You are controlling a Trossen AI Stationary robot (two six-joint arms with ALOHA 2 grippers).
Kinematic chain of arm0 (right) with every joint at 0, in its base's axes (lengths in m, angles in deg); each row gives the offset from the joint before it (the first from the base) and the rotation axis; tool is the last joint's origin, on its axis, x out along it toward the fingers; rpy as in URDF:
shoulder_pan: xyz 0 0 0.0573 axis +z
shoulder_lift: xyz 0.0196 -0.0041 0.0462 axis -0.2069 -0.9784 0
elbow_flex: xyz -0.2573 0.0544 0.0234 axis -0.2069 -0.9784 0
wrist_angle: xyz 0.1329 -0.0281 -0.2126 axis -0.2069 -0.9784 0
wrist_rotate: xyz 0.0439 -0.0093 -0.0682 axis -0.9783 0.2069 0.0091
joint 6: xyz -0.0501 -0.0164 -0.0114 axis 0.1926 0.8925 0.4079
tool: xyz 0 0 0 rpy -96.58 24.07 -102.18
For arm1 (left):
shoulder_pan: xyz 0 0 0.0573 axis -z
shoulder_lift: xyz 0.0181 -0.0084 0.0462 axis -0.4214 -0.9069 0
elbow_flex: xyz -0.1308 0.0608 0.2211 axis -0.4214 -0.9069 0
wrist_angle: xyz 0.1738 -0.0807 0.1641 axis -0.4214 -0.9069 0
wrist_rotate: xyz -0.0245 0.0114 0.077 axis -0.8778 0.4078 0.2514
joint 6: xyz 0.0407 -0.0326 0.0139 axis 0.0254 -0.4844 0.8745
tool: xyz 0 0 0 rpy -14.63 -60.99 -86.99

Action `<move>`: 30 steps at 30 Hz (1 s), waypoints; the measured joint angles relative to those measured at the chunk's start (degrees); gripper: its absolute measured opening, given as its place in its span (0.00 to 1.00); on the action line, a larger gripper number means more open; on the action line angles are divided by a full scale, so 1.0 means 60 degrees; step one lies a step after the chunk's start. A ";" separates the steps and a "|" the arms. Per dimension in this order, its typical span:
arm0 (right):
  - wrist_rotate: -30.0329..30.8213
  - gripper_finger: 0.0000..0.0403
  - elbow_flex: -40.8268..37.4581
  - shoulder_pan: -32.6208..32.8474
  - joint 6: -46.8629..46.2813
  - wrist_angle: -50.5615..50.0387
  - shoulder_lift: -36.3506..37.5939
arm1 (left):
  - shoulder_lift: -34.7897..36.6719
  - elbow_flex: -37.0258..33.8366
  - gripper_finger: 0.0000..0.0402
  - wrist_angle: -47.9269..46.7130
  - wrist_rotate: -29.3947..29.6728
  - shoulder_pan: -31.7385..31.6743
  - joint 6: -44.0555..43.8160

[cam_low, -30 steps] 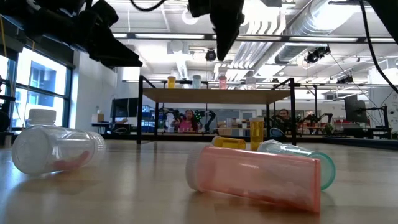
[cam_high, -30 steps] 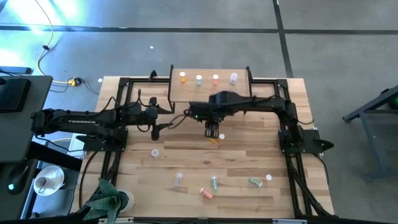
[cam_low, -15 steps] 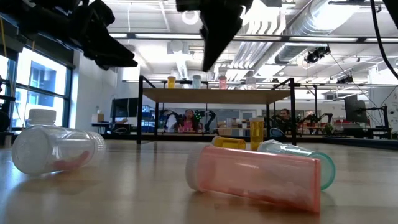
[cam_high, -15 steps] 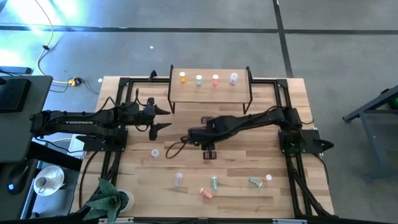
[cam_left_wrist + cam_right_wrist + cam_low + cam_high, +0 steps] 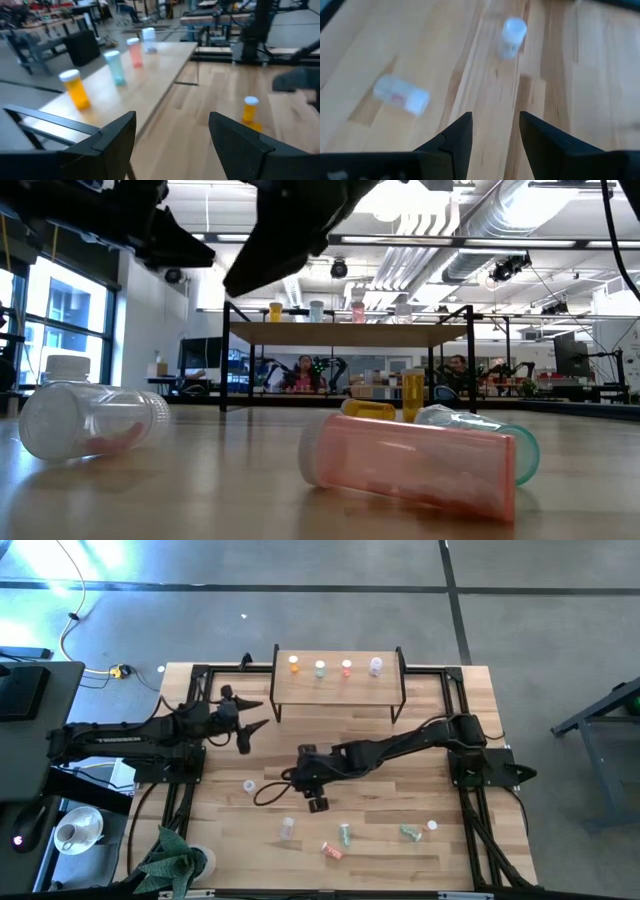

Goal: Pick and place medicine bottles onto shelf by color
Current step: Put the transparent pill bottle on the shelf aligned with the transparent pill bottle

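The shelf (image 5: pixel 338 685) stands at the table's far edge with an orange (image 5: pixel 293 664), a green (image 5: pixel 320 667), a pink (image 5: pixel 346 667) and a clear bottle (image 5: pixel 375 665) upright on its top. My right gripper (image 5: pixel 317 804) is open and empty above the table's middle, pointing at an upright clear bottle (image 5: pixel 512 36) and a clear bottle lying on its side (image 5: pixel 400 95). My left gripper (image 5: pixel 251 720) is open and empty, left of the shelf and facing it (image 5: pixel 172 131). An upright orange bottle (image 5: pixel 250 109) stands on the table in front of the shelf.
Near the front edge lie a pink bottle (image 5: pixel 331 851), two green bottles (image 5: pixel 345 834) (image 5: pixel 410 832) and a white-capped one (image 5: pixel 432 826). A second orange bottle (image 5: pixel 365 409) lies beside the upright one. Black frames stand along both table sides. A green plant sits at the near left corner.
My right gripper has swung from just in front of the shelf toward the table's near edge and left, ending over the middle near the clear bottles. My left gripper has gone a little toward the far edge. No bottle has moved.
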 joint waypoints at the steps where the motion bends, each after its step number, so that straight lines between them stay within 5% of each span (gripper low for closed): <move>1: -0.0041 0.38 -0.0191 -0.0017 0.0092 0.0496 0.0000 | 0.0058 0.0000 0.59 0.0006 0.0047 0.0000 0.0004; 7: -0.0054 0.38 -0.1154 -0.0103 0.0318 0.3462 -0.0004 | 0.0208 0.0000 0.59 -0.0039 0.0053 0.0000 -0.0004; 20: 0.1961 0.38 -0.1188 0.0102 0.0761 0.2967 0.0248 | 0.0211 0.0000 0.59 -0.3032 -0.1939 0.0139 -0.2220; 30: 0.2018 0.38 -0.1173 0.0209 0.0506 0.2258 0.0776 | 0.0289 0.0000 0.59 -0.3857 -0.1990 0.2218 -0.3462</move>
